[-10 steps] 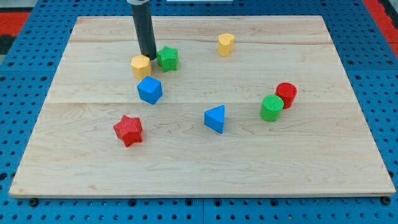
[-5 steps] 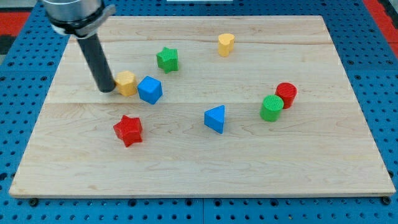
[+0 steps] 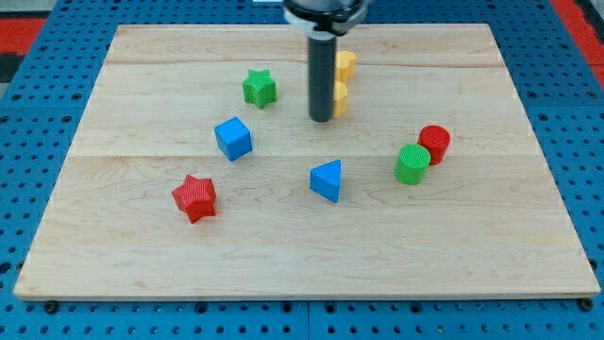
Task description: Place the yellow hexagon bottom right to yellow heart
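Your rod comes down from the view's top, and my tip (image 3: 322, 118) rests on the board (image 3: 472, 236) above its centre; the arm ends in this bare rod alone, so there is nothing on it to open, close or hold. The hexagon (image 3: 341, 98) sits right against the rod's right side, touching it, with its left part hidden behind the rod. Just above it, toward the view's top, you see the heart (image 3: 346, 64), also partly covered by the rod on its left; the two yellow blocks look very close, but you cannot tell whether they touch. So the hexagon lies directly below the heart, hardly to its right at all. To the left of the rod, the green star (image 3: 259, 88) stands well apart from it, and the blue cube (image 3: 233, 138) lies lower left of the tip. Below the tip, near the board's middle, is the blue triangle (image 3: 327, 179). At the view's right, the green cylinder (image 3: 411, 163) and the red cylinder (image 3: 434, 144) stand together, touching or nearly so, the red one up and to the right. The red star (image 3: 195, 197) lies at the lower left, apart from everything else.
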Controlling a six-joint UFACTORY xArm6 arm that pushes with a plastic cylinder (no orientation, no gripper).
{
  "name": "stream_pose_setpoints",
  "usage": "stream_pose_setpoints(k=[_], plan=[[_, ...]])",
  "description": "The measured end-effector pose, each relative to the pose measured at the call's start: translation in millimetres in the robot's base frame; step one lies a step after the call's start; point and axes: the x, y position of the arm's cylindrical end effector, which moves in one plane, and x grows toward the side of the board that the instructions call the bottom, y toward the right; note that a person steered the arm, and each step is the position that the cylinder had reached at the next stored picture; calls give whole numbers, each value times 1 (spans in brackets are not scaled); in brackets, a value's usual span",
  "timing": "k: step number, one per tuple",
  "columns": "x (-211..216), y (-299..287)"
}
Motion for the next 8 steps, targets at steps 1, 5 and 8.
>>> stream_pose_setpoints(k=[1, 5, 8], plan=[[-24, 36], [-28, 79], [-64, 25]])
